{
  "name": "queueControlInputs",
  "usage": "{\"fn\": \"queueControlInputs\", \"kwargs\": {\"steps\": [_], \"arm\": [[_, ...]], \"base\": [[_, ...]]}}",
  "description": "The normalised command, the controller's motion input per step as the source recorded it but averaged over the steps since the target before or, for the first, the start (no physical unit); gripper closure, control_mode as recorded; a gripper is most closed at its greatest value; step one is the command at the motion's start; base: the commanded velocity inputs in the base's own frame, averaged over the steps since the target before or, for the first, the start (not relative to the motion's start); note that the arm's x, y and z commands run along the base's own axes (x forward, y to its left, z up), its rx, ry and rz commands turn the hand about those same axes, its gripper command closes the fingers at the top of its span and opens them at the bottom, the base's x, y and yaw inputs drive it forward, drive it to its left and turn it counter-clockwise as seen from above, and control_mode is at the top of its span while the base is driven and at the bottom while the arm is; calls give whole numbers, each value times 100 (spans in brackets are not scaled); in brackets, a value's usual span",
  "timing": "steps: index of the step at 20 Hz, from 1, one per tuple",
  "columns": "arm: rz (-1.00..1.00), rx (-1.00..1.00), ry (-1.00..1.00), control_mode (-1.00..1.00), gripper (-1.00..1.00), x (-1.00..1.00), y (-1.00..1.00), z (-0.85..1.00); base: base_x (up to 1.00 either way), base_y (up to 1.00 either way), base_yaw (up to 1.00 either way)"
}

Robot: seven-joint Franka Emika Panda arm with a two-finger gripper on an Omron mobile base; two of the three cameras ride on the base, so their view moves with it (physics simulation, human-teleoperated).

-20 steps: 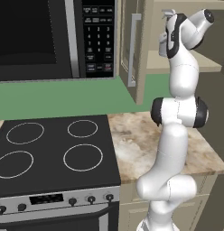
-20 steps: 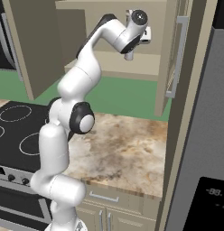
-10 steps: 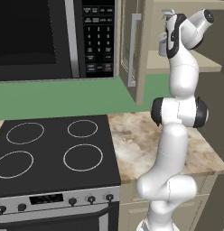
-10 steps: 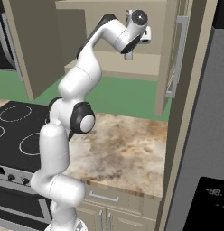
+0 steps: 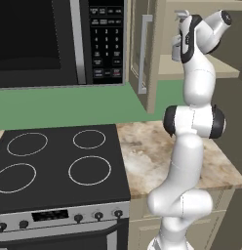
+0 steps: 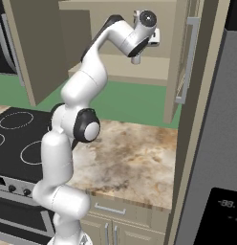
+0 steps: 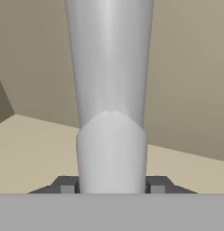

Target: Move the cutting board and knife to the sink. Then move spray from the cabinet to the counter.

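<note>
The spray (image 7: 111,90), a slim pale grey-white bottle, stands upright on the open cabinet's beige shelf (image 6: 139,72). My gripper (image 7: 112,185) is shut on its lower body, one dark fingertip (image 7: 68,184) pressed against each side. In the left base view the gripper (image 5: 180,40) is raised up into the cabinet (image 5: 201,68), with the spray (image 5: 176,51) partly hidden behind the hand. From the right, the bottle's base (image 6: 135,58) shows below the hand, where the gripper (image 6: 139,42) holds it. The marbled counter (image 5: 147,151) lies below. The cutting board, knife and sink are out of view.
The cabinet's doors hang open on both sides (image 5: 142,49) (image 6: 187,57), each with a silver bar handle. A black stovetop (image 5: 59,161) sits left of the counter (image 6: 134,153) under a microwave (image 5: 54,39). A dark fridge front (image 6: 216,143) stands at the right.
The jaws have stayed shut on the spray. The arm and the bottle have stayed where they were.
</note>
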Motion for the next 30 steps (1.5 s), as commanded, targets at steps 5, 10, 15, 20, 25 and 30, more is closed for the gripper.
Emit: {"fn": "queueControlInputs", "kwargs": {"steps": [5,10,15,20,25,30], "arm": [[0,0,0,-100,100,0,0,-7],[0,1,0,-100,100,0,0,-6],[0,2,-3,-100,100,0,0,0],[0,1,-7,-100,100,0,0,0],[0,0,-6,-100,100,-4,0,0],[0,0,-3,-100,100,-12,0,0]], "base": [[0,0,0],[0,0,0],[0,0,0],[0,0,0],[0,0,0],[0,0,0]]}}
